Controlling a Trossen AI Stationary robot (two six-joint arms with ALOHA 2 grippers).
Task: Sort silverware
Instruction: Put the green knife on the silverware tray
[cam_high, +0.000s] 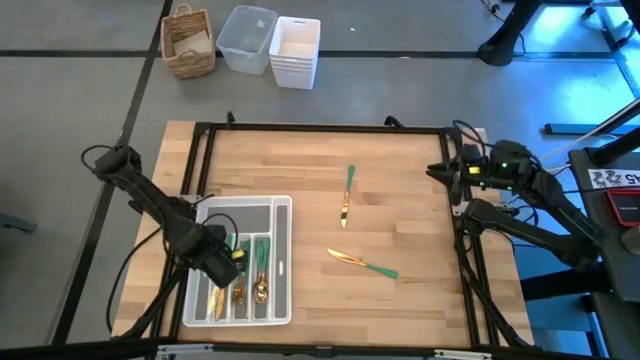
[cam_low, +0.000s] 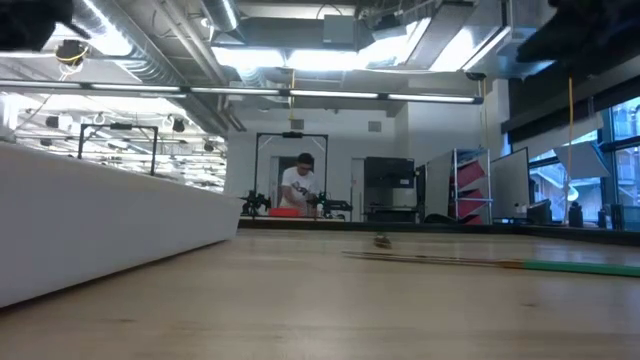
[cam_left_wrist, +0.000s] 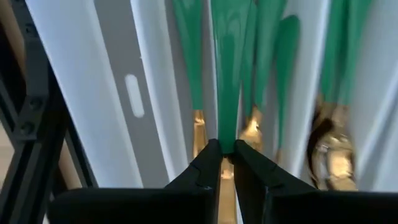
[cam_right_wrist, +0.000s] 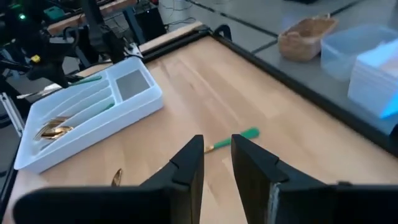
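The cutlery tray (cam_high: 282, 262) sits on the desk (cam_high: 400, 180) at its left side, holding several pieces of silverware (cam_high: 250, 285) in its long compartments. Two more pieces lie loose on the desk to the tray's right: one (cam_high: 346, 196) farther back, the other (cam_high: 362, 263) nearer the front.

A white tray (cam_high: 283, 262) sits on the table (cam_high: 400, 170); a wicker basket (cam_high: 189, 41) lies beyond.

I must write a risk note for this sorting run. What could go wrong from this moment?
The left claw pinches a green-handled piece over the white tray; crowded pieces beside it could be knocked, or it may land in the wrong slot. Two pieces, one mid-table and another nearer the front, lie loose; the waiting right claw might push them while reaching.
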